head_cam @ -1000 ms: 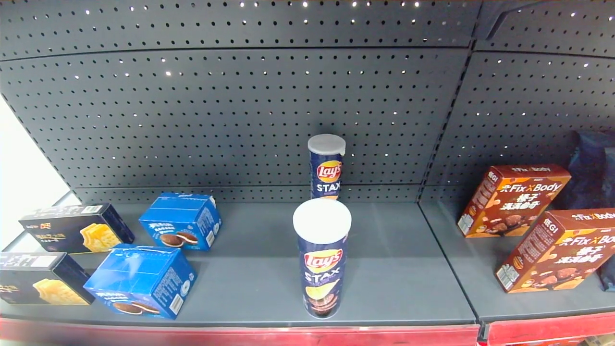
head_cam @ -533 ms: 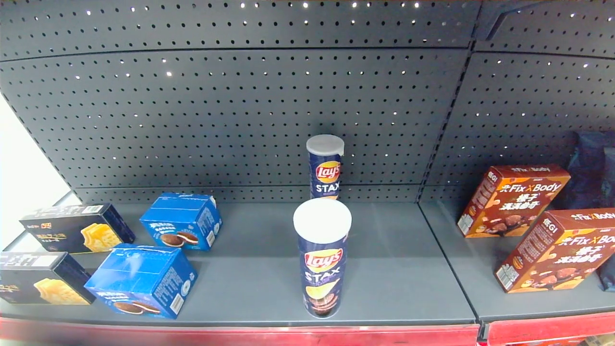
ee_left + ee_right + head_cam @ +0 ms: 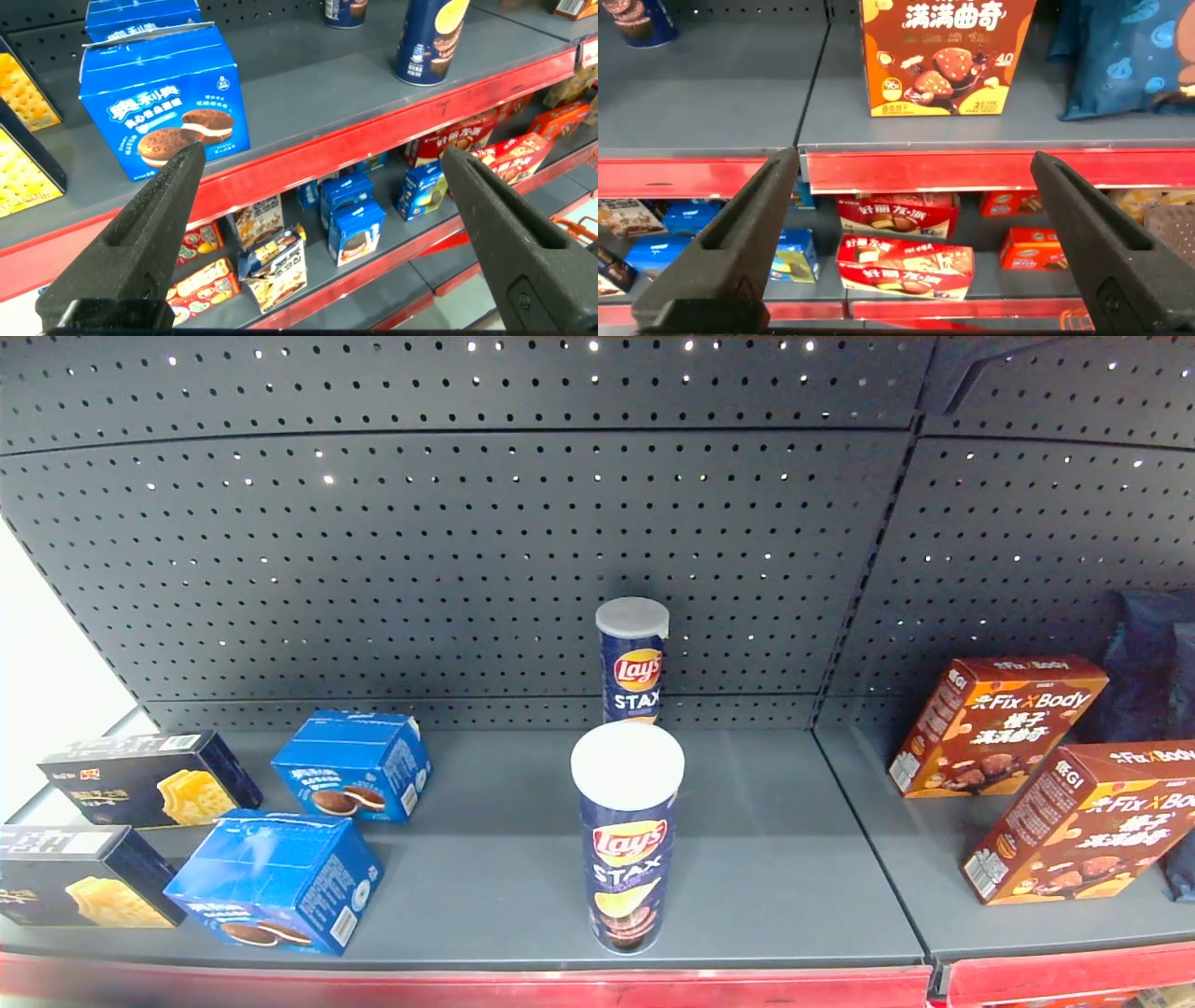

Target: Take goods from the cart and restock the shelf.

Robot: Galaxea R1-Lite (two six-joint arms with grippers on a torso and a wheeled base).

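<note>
Nothing on the shelf has shifted since the earlier frames: the front chip can (image 3: 625, 840) is standing upright near the shelf (image 3: 775, 868) lip, with the rear can (image 3: 633, 658) behind it. The left gripper (image 3: 320, 157) and right gripper (image 3: 913, 159) are hanging wide open and empty, low before the shelf front, the left seemingly nearer the can.

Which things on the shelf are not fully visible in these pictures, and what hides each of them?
1. Head view: the rear can has its base hidden behind the front can.
2. Head view: the blue bag is cut off by the right edge.
3. Head view: the near black box is cut off by the left edge.
4. Left wrist view: the front can is cut off in its upper part by the picture's edge.
</note>
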